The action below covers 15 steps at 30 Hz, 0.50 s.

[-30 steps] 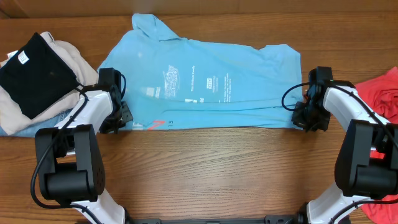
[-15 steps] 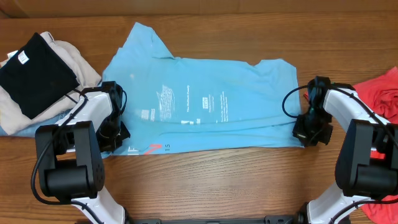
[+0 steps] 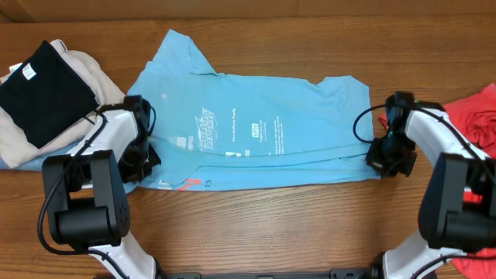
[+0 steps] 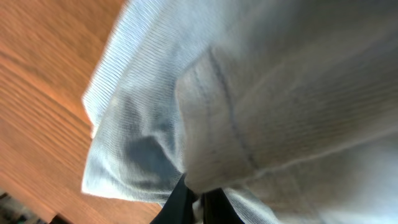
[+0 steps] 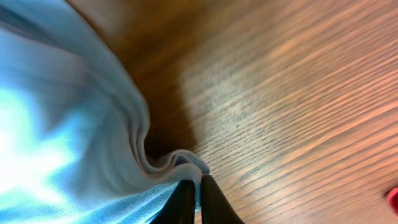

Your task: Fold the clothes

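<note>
Gripping the sky-blue T-shirt [image 3: 256, 124] at both ends. Pinching its lower-left corner with the left gripper [image 3: 146, 167], jaws closed on a bunched fold of pale ribbed cloth that fills the left wrist view. Pinching its right edge, near the lower corner, with the right gripper [image 3: 382, 163], fingertips pressed together on a small wrinkled tuck of fabric, with bare wood showing just beside it in the right wrist view. Keeping the shirt spread across the middle of the wooden table [image 3: 271, 225], white and red lettering facing up, one sleeve pointing toward the far edge, the near side edge running from one gripper to the other with a few shallow creases above it. Leaving the coral-red T-shirt [image 3: 479, 115] crumpled at the right edge of the table, beyond the right arm and apart from the blue one. Leaving a black garment [image 3: 43, 93] lying on top of a heap of beige clothes [image 3: 93, 77] at the far left, near the blue shirt's left side.
</note>
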Motion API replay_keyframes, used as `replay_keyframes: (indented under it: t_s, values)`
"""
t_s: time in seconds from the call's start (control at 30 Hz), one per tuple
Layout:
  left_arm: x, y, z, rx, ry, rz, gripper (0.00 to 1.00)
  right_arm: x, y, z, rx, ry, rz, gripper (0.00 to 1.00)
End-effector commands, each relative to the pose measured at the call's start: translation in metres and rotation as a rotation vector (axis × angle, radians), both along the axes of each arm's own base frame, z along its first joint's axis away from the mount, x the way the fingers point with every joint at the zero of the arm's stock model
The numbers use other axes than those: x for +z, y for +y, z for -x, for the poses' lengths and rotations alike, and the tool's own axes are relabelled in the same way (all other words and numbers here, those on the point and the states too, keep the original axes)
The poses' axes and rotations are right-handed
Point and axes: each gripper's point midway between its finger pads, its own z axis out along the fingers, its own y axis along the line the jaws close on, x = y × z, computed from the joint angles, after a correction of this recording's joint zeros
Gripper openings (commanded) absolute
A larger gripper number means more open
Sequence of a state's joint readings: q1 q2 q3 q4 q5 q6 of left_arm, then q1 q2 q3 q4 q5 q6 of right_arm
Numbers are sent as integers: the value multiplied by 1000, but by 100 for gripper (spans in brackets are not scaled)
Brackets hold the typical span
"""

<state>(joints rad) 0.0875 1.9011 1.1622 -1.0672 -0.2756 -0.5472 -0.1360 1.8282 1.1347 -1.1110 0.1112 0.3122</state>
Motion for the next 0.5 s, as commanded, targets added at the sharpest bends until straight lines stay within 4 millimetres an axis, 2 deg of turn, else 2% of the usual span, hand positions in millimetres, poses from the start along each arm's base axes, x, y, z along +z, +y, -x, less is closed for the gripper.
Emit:
replay_keyframes:
  t_s: [0.0,0.1,0.2,0.47]
  values:
    - [15,-3,-28,-9,-74,51,8,46,-9,-34,-11,-192,42,10]
    - [22,-9,-42,-25,-113,93,9,62,-7,-44,25,-261,26,13]
    - [27,-13,-50,-28,-137,118,14,66,-2,-48,50,-292,-2,18]
    - [28,-16,-38,-41,-84,138,14,65,0,-46,68,-282,-10,19]
